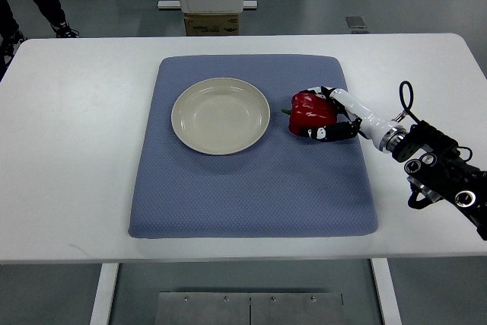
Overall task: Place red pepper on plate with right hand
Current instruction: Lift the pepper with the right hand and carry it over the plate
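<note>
Desk (pixel 68 150) carries a blue mat (pixel 251 211), cushioning the work. On it the right hand (pixel 329 116), reaching in from the right, wraps its fingers (pixel 323 133) around the pepper (pixel 310 110), which sits just beside the empty plate (pixel 221 116), apparently ready for lifting across.

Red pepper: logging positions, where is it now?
In the top view, the red pepper lies on the blue mat, right of the plate, with the right hand wrapped around it.
</note>
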Controlling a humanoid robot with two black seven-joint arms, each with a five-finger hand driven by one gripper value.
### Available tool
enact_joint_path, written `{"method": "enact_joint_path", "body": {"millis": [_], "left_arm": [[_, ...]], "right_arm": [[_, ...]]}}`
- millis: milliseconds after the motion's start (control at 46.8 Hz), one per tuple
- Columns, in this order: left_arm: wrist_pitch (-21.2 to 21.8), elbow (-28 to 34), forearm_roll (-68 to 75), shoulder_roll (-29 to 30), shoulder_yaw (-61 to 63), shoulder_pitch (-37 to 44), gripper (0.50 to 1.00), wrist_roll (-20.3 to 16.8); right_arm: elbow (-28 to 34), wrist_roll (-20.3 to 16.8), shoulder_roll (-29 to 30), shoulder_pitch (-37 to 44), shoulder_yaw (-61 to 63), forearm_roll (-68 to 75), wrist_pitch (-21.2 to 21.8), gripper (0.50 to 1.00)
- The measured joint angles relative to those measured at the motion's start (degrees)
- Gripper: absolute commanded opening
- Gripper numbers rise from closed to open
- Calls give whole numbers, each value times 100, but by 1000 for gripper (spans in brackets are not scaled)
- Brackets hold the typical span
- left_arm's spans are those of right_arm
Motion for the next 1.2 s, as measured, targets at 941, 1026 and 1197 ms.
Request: {"method": "enact_joint_path", "body": {"millis": [941,1026,1197], "left_arm": [[0,-1,-1,0,2,-1,1000,0],[0,-1,-1,0,1,1,1000,0],[0,-1,-1,0,-1,0,1000,0]], "right_arm": [[-4,-607,1125,914,-144,138,-107,500],[0,-613,1272,945,-177,139,-112,500],[29,-559,1472,950,-302,150,-124,500]]}}
